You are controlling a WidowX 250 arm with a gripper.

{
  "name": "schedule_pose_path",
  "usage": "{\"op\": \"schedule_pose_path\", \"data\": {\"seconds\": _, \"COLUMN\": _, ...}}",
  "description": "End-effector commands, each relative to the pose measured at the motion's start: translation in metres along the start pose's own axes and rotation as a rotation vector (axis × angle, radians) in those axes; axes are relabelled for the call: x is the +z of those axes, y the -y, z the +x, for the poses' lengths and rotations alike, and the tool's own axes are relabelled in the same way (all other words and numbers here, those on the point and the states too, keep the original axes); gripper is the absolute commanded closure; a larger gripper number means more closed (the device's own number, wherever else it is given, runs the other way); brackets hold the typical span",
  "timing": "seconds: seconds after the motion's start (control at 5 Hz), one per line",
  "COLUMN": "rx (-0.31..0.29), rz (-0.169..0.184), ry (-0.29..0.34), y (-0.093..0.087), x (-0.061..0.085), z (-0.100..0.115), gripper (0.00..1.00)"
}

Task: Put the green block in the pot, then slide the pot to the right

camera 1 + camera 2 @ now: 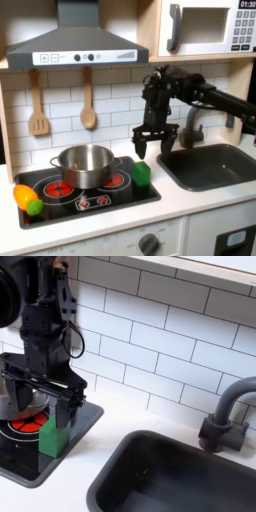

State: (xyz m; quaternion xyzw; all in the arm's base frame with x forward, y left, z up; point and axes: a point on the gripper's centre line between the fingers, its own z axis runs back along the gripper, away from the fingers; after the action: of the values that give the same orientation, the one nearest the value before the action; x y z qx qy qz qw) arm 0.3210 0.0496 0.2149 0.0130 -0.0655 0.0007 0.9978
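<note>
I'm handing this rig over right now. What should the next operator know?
Gripper: open, empty, hovering above the green block.
Block: on the stove's right edge, at the first exterior view's right, beside the pot, not in it.
Pot: on the stove, holding nothing visible.
Done: nothing yet.
Left: grasp the block, drop it in the pot, then slide the pot right.

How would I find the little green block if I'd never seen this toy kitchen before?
Find the black stove beside the sink. The green block stands on the stove's corner nearest the sink, right of the pot in the first exterior view, under the gripper. It is plain green all over, unlike the orange toy vegetable with its green tip.
</note>
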Motion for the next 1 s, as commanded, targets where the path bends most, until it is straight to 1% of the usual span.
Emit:
{"op": "schedule_pose_path", "data": {"seconds": 0.0, "rx": 0.004, "rz": 0.005, "ry": -0.022, "y": -0.006, "x": -0.014, "z": 0.012, "gripper": 0.0}}
{"op": "schedule_pose_path", "data": {"seconds": 0.2, "rx": -0.025, "rz": 0.005, "ry": -0.046, "y": -0.004, "x": -0.024, "z": 0.013, "gripper": 0.0}}
{"op": "schedule_pose_path", "data": {"seconds": 0.4, "rx": -0.024, "rz": 0.004, "ry": -0.058, "y": -0.004, "x": -0.029, "z": 0.014, "gripper": 0.0}}
{"op": "schedule_pose_path", "data": {"seconds": 0.6, "rx": -0.031, "rz": -0.002, "ry": -0.081, "y": -0.004, "x": -0.038, "z": 0.017, "gripper": 0.0}}
{"op": "schedule_pose_path", "data": {"seconds": 0.8, "rx": -0.03, "rz": 0.0, "ry": -0.095, "y": -0.006, "x": -0.045, "z": 0.02, "gripper": 0.0}}
